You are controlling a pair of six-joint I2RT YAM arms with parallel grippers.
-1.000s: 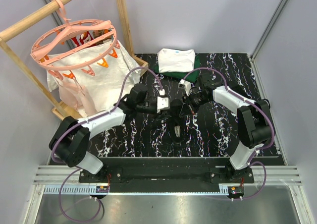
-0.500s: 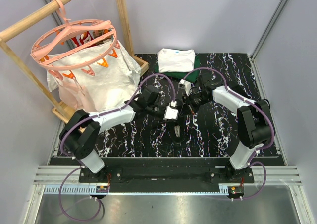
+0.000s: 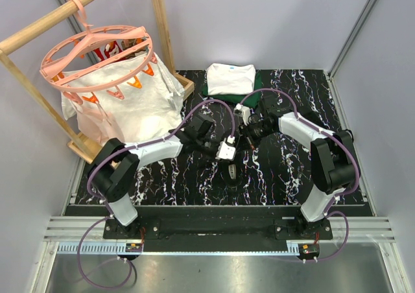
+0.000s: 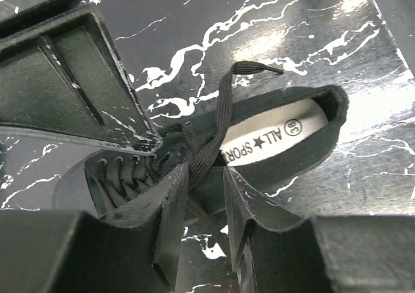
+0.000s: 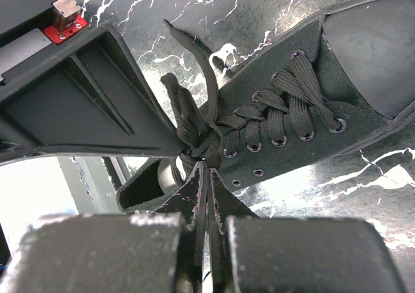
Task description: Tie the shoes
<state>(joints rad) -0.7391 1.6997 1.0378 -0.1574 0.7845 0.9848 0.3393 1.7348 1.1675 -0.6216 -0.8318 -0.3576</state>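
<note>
Seeing the sneaker [image 4: 285, 128] on the marbled table [image 3: 285, 176], right under both grippers. On the left gripper [image 4: 205, 176] the jaws stand apart around a lace [image 4: 224, 105]. On the right gripper [image 5: 207, 173] they're pressed together at the lace crossing, and we can't confirm a pinch.

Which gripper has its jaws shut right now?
The right gripper: its jaws are pressed together, tips at the lace crossing on the sneaker. The left gripper's jaws stand apart, a lace running through the gap.

Shoe [image 4: 279, 128] lying mid-table [image 3: 285, 176] (toward front half); folded clothes [image 3: 229, 78] sitting behind it at back edge; hanger [image 3: 97, 56] hanging beyond table's left back corner.
</note>
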